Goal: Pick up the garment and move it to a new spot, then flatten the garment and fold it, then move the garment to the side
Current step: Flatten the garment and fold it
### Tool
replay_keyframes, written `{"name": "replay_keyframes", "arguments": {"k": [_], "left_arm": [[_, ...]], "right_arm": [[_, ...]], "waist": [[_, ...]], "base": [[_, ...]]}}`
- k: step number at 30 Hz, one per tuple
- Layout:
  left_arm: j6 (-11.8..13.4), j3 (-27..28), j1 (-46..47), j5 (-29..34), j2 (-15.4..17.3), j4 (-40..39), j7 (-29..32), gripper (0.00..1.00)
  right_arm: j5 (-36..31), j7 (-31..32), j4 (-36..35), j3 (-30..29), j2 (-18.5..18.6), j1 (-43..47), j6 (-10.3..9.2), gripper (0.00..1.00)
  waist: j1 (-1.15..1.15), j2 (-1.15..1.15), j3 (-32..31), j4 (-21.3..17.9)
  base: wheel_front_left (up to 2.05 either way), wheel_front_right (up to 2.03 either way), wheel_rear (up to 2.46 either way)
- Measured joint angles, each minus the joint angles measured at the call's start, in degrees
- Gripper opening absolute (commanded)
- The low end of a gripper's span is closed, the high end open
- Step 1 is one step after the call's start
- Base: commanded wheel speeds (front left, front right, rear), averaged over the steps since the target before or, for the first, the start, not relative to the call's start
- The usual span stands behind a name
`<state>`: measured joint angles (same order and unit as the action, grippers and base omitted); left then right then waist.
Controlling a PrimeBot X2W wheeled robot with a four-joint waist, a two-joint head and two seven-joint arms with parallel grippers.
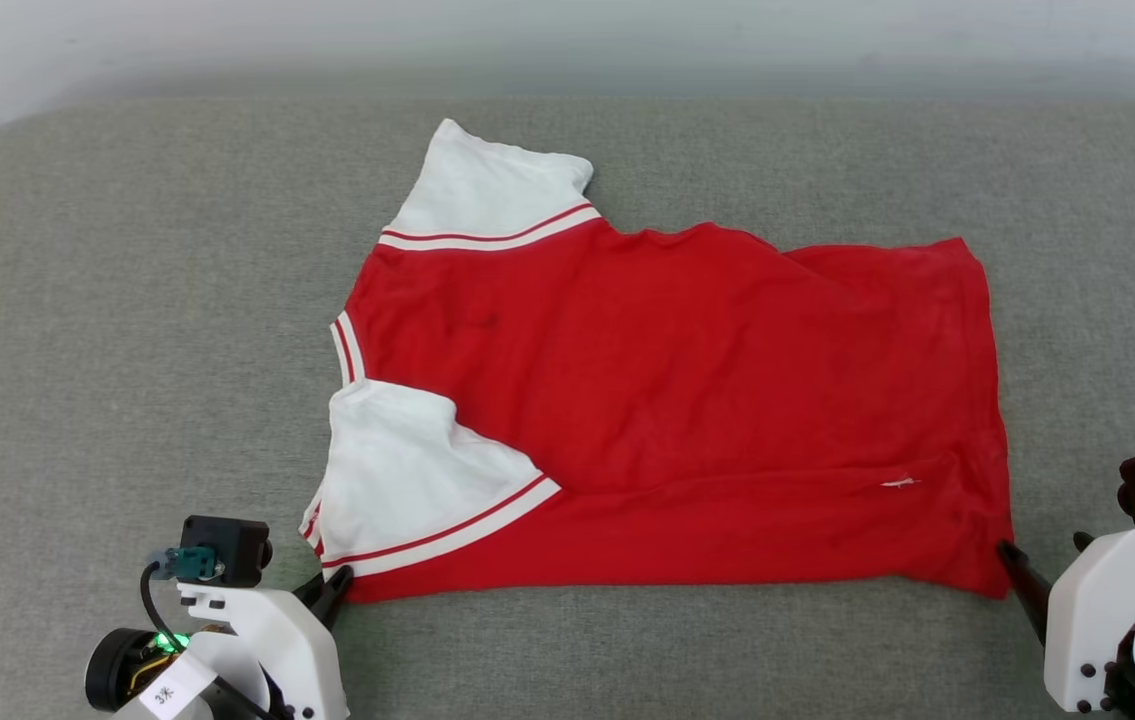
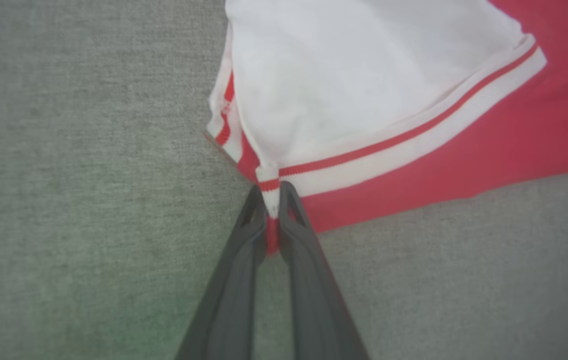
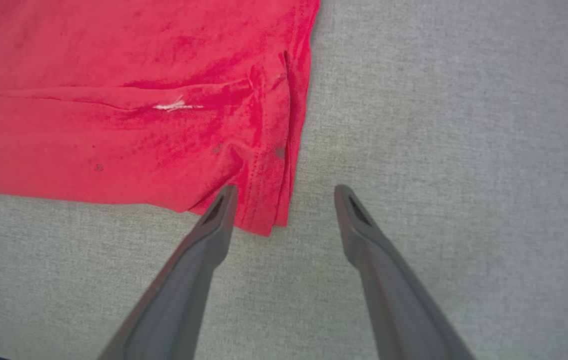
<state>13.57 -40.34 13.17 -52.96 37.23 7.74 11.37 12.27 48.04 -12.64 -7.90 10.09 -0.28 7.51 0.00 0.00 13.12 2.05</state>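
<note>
The garment lies spread on the grey cushion, plain red side up, collar to the left and hem to the right, with a white sleeve at the far left and another folded over the near left. No lettering shows. My left gripper is shut on the garment's near left corner, where striped trim is pinched between the fingers. At the near right hem corner my right gripper stands open, its left finger above the red cloth, its right finger above bare cushion.
The grey fabric cushion spans the whole scene, with bare room left, right and in front of the garment. A pale wall rises behind its back edge.
</note>
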Motion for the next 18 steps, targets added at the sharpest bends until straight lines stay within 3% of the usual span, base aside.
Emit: {"name": "replay_keyframes", "arguments": {"k": [8,18], "left_arm": [[0.79,2.1,-0.94,0.27,1.13,-7.53,-3.53,0.0],[2.58,1.82,-1.42,1.48,2.79,-15.62,-3.02,0.0]], "right_arm": [[-1.79,1.43,4.53,-0.93,-0.14,-0.51,0.0,1.0],[-4.76,0.38,12.28,-2.03,-1.16,-3.07,0.01,1.0]], "waist": [[0.0,0.0,-1.51,2.12],[0.0,0.0,-0.61,4.19]], "base": [[0.0,0.0,0.0],[0.0,0.0,0.0]]}}
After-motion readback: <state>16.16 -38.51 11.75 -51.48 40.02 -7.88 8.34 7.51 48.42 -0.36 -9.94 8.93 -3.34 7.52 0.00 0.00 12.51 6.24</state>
